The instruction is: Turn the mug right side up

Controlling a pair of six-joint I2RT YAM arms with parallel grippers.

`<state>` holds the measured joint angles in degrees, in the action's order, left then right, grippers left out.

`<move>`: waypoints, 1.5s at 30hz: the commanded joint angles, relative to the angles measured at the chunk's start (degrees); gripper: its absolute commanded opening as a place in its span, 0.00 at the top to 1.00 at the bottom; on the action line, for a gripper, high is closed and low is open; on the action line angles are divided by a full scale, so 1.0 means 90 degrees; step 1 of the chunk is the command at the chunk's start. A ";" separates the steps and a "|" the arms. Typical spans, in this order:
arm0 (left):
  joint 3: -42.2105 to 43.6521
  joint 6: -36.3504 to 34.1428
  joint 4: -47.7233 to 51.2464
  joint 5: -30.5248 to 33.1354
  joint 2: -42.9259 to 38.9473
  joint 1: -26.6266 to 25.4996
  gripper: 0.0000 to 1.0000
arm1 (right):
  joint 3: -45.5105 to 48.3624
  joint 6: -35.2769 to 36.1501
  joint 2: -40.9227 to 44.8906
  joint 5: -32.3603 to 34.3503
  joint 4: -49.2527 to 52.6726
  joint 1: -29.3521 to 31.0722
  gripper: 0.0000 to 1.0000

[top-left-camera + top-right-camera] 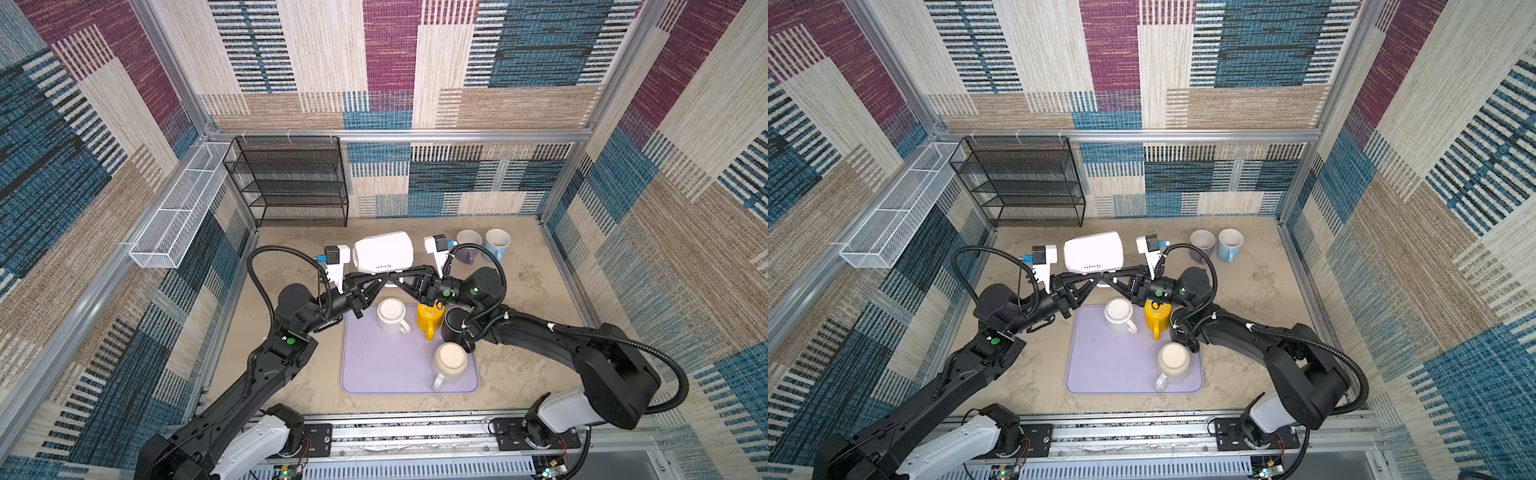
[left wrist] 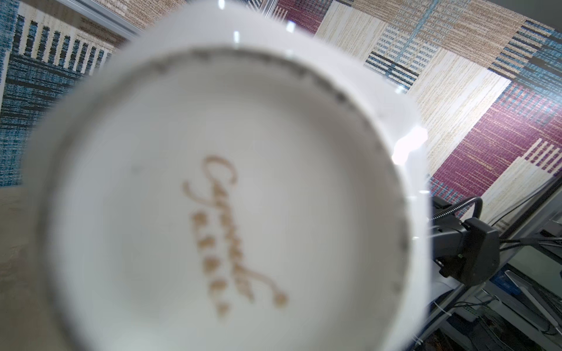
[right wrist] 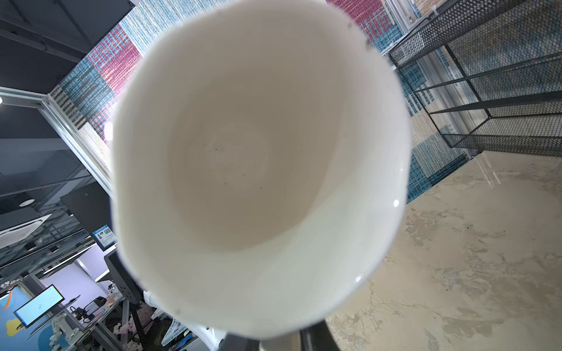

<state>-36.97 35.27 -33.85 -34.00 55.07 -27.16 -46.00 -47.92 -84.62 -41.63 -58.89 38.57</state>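
1. Lettered white mug (image 1: 382, 251) (image 1: 1093, 251): off the table, lying on its side, beyond the far edge of the purple mat (image 1: 374, 374) (image 1: 1100, 374).
2. Its base points toward the left arm. The left wrist view is filled by the blurred base (image 2: 228, 197) with its brown script mark. Its mouth points toward the right arm, and the right wrist view looks straight into the bare inside (image 3: 258, 136).
3. Left gripper (image 1: 384, 275) (image 1: 1096, 275): jaws together under the mug's body, pinching at the handle.
4. Right gripper (image 1: 401, 277) (image 1: 1109, 275): jaws together too, tip to tip with the left one at the same handle. The exact contact is hidden by the fingers.
5. On the mat, far side: plain white mug (image 1: 391, 316), base up, with a yellow mug (image 1: 428, 322) just beside it.
6. Right edge of the mat: a black mug (image 1: 455, 328), partly under the right arm. A cream mug (image 1: 449, 361) stands base up at the near right corner.
7. Well beyond the mat's far right corner: a purple mug (image 1: 468, 245) and a blue mug (image 1: 497, 243), both mouth up and close together.
8. Beyond the mat's far left corner: a black wire rack (image 1: 291, 183) against the back wall.
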 commanded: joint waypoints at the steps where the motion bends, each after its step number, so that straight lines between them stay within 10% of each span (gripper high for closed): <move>1: -0.0032 -0.0312 -0.0263 0.0145 -0.0003 0.0010 1.00 | -0.0009 -0.0222 0.0076 -0.0129 -0.0448 0.0024 0.91; 15: -0.0082 -0.0320 0.0167 0.0252 0.0019 0.0010 1.00 | 0.0017 -0.0034 0.0173 0.0008 -0.0171 0.0029 1.00; 45: -0.0082 -0.0411 0.0532 0.0466 -0.0117 0.0010 0.57 | 0.0158 0.0253 0.0470 0.0384 0.0286 0.0031 1.00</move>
<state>-37.39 33.17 -28.42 -30.33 54.43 -27.11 -44.58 -46.46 -81.25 -39.22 -53.58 38.68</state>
